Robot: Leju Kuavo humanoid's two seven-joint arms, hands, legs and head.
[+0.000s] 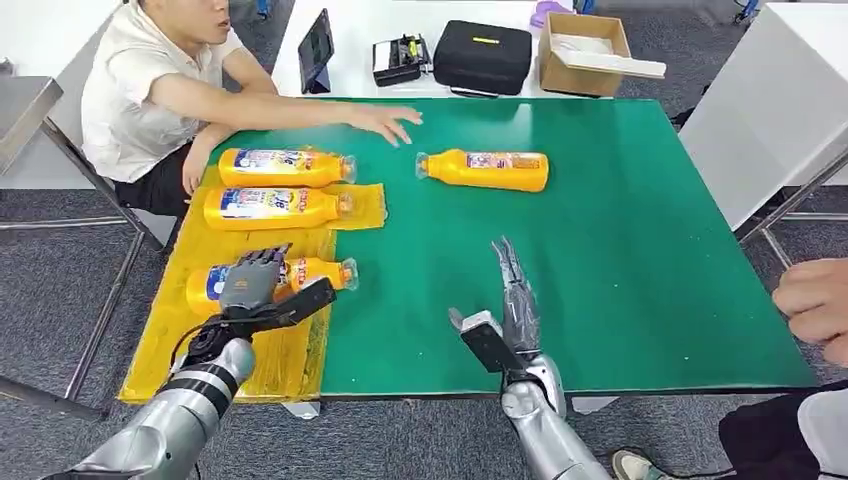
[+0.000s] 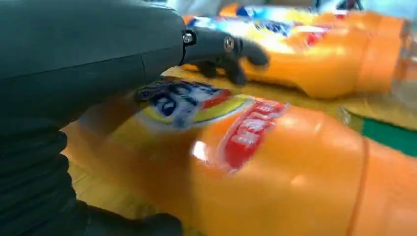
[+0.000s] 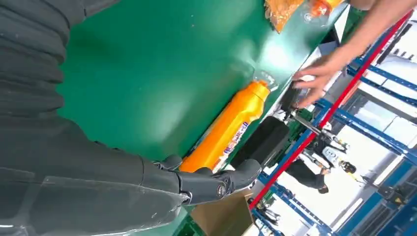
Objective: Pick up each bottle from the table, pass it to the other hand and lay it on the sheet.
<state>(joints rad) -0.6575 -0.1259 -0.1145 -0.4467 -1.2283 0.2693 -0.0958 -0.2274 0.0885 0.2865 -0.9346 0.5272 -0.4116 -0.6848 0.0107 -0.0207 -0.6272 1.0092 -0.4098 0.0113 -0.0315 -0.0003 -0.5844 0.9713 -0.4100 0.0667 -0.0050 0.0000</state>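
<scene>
Person, seated [image 1: 150, 90]: at the far left corner of the desk, one arm stretched over the green surface, that hand [image 1: 385, 122] flat and near the far edge.

Yellow sheet [image 1: 290, 360]: lies along the left side of the green desk [image 1: 620, 260], reaching its near edge. Carries three orange bottles, all on their sides, caps toward the right.

Far bottle [image 1: 285, 167]: on the sheet's far end, just beside the person's other hand.

Middle bottle [image 1: 275, 207]: next to the far one, parallel to it, almost touching it.

Near bottle [image 1: 315, 272]: on the sheet, its label end under the left hand [image 1: 250, 283]. The left hand's fingers are curved over the bottle's body and the thumb points toward the cap; the left wrist view shows this bottle [image 2: 275, 167] close under the palm, blurred. Whether the fingers grip it or merely rest on it I cannot tell.

Right hand [image 1: 510, 300]: above the bare green desk near its front edge, fingers straight and close together, pointing away from the robot, thumb out to the side; it holds nothing.

Fourth bottle [image 1: 485, 170]: on its side on the green surface, off the sheet, cap toward the left, well beyond the right hand. Seen also in the right wrist view [image 3: 223, 132].

Behind the desk: tablet [image 1: 316, 50], black case [image 1: 482, 56], cardboard box [image 1: 585, 52].

Second person's hand [image 1: 815, 305]: at the right edge.
</scene>
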